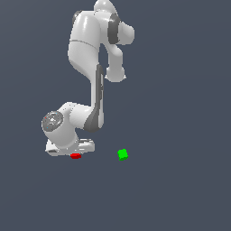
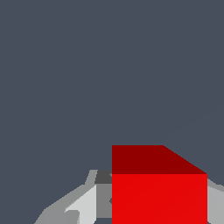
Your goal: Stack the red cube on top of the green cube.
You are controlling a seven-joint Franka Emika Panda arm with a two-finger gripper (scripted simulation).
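Low over the grey floor (image 1: pixel 180 189), the white Panda gripper (image 1: pixel 76 152) sits right down on the red cube (image 1: pixel 76 156), of which only a thin red sliver shows under the hand in the exterior view. On the exterior view's right of that red cube, well apart from it and from the arm, the green cube (image 1: pixel 122 154) rests alone on the floor. From the wrist view the red cube (image 2: pixel 159 192) fills the space between the grey fingers (image 2: pixel 83 205), which flank it closely on both sides, though whether they actually pinch it I cannot tell.
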